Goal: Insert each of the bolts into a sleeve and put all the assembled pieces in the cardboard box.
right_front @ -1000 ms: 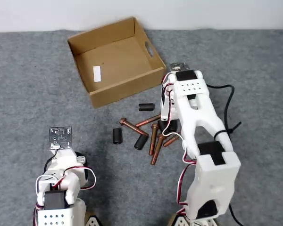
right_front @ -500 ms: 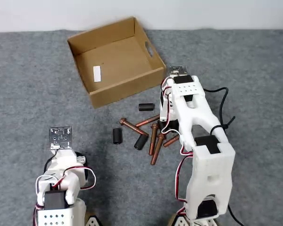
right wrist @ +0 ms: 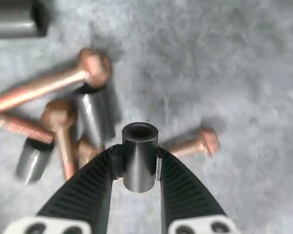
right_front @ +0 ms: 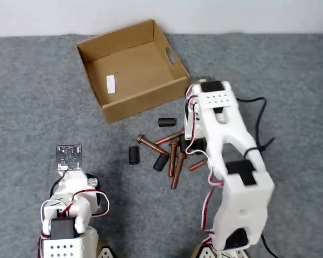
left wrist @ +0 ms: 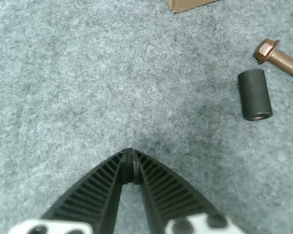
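Observation:
My right gripper point(right wrist: 135, 152) is shut on a black sleeve point(right wrist: 139, 165), held upright just above the carpet with its bore facing the camera. Under and around it lie copper bolts point(right wrist: 49, 85) and more black sleeves point(right wrist: 94, 119); a short bolt point(right wrist: 195, 144) lies beside the held sleeve. From above, the right arm point(right_front: 215, 115) hangs over the pile of bolts point(right_front: 175, 161) below the cardboard box point(right_front: 145, 99). Loose sleeves point(right_front: 167, 122) point(right_front: 133, 155) point(right_front: 161, 162) lie around the pile. My left gripper point(left wrist: 132, 165) is shut and holds nothing, low over bare carpet, short of a sleeve point(left wrist: 254, 94) and a bolt point(left wrist: 278, 56).
The box stands open at the back, with a white label point(right_front: 111, 84) on its floor and a hand slot point(right_front: 170, 56) in its right wall. Grey carpet covers the table. A black cable point(right_front: 257, 121) trails beside the right arm. The left arm point(right_front: 70, 204) sits at the front left.
The right arm swung slightly left, then back. The short bolt beside it slid a little to the right and toward the front. The left arm stayed still.

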Robot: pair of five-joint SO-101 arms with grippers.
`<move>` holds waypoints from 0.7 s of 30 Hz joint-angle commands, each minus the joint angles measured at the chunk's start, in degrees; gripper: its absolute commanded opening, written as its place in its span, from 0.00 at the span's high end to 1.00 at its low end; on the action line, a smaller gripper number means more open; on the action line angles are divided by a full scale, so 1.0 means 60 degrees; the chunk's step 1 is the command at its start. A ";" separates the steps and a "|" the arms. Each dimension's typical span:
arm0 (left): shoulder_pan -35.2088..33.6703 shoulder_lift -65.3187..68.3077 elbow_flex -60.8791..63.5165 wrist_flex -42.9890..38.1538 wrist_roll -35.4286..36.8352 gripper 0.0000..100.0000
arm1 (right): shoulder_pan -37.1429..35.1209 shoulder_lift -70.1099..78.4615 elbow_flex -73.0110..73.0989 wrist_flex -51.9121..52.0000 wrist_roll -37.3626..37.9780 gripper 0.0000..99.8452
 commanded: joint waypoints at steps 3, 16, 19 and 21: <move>-0.0015 -0.0073 -0.0110 0.0029 0.0059 0.99 | 0.0022 -0.2835 -0.0425 0.1385 -0.0103 0.99; 0.0000 -0.0073 -0.0110 0.0029 0.0059 0.99 | 0.0637 -0.7304 0.1846 0.2249 -0.0161 0.99; 0.0015 -0.0073 -0.0110 0.0029 0.0044 0.99 | 0.0989 -0.8755 0.3282 0.2220 -0.0161 0.99; 0.0029 -0.0073 -0.0110 0.0029 0.0044 0.99 | 0.1297 -0.9678 0.4278 0.2205 -0.0161 0.99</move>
